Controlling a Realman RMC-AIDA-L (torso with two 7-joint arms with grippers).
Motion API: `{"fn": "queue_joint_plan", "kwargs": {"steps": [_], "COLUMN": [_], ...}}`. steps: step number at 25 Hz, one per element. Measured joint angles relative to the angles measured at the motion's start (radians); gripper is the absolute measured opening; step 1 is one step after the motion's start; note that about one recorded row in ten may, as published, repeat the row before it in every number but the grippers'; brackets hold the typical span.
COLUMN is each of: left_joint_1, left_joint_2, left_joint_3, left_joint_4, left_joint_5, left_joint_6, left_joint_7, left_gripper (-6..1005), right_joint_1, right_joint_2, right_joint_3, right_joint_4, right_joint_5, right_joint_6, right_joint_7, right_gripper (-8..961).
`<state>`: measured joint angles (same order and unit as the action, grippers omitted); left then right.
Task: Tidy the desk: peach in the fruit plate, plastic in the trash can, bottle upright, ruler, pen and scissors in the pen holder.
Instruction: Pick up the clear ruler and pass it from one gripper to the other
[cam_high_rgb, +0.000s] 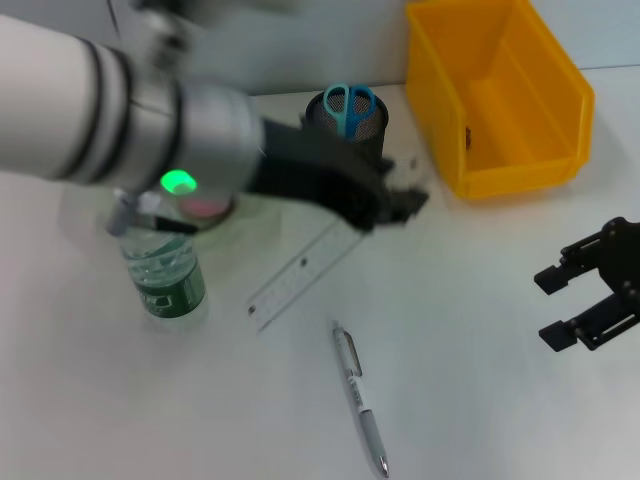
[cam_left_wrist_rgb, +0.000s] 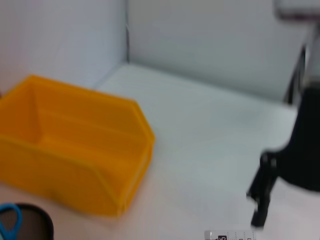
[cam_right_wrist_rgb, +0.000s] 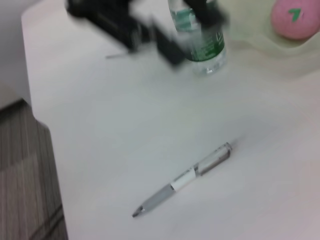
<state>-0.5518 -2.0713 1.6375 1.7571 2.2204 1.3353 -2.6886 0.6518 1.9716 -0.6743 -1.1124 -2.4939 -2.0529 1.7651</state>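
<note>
Left pincer (cam_high_rgb: 400, 205) stretched across mid-surface, holding up the far end of the ruler (cam_high_rgb: 300, 272), just before the holder (cam_high_rgb: 348, 128); fingers closed on the ruler. Right pincer (cam_high_rgb: 585, 290) parked near the right edge of the surface (cam_high_rgb: 470, 330), fingers apart, holding nothing.

Scissors (cam_high_rgb: 349, 103) standing in the holder, blue handles up. Ruler held diagonal in the left pincer, off the surface. Pen (cam_high_rgb: 361, 397) flat near the front edge, apart from the ruler. Bottle (cam_high_rgb: 163, 270) upright toward the left side. Peach (cam_right_wrist_rgb: 296, 18) resting in the plate (cam_right_wrist_rgb: 260, 42), beyond the bottle, mostly hidden behind the left arm in the head view. Bin (cam_high_rgb: 500, 95) at the far right corner, beside the holder.
</note>
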Motion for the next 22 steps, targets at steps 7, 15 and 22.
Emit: {"fn": "queue_joint_plan", "kwargs": {"steps": [7,15,22], "left_joint_1": [0.149,0.273,0.261], "left_joint_2": [0.000,-0.004,-0.006], "left_joint_3": [-0.146,-0.099,0.019], "left_joint_4": [-0.062,-0.339,-0.662], "left_joint_5": [-0.366,-1.000,-1.503], "left_joint_6": [-0.122,-0.253,-0.249], "left_joint_7": [0.170,0.655,1.164], "left_gripper": [405,414,421], "right_joint_1": [-0.090,-0.121,-0.143], "right_joint_2": [0.000,-0.015,0.007], "right_joint_3": [0.033,0.053,0.115], "right_joint_4": [0.025,0.137,0.191], "right_joint_5": [0.145,0.192,0.201], "right_joint_6": [0.004,0.038,0.049], "right_joint_7": [-0.014,-0.040,-0.100], "right_gripper": [786,786,786]}}
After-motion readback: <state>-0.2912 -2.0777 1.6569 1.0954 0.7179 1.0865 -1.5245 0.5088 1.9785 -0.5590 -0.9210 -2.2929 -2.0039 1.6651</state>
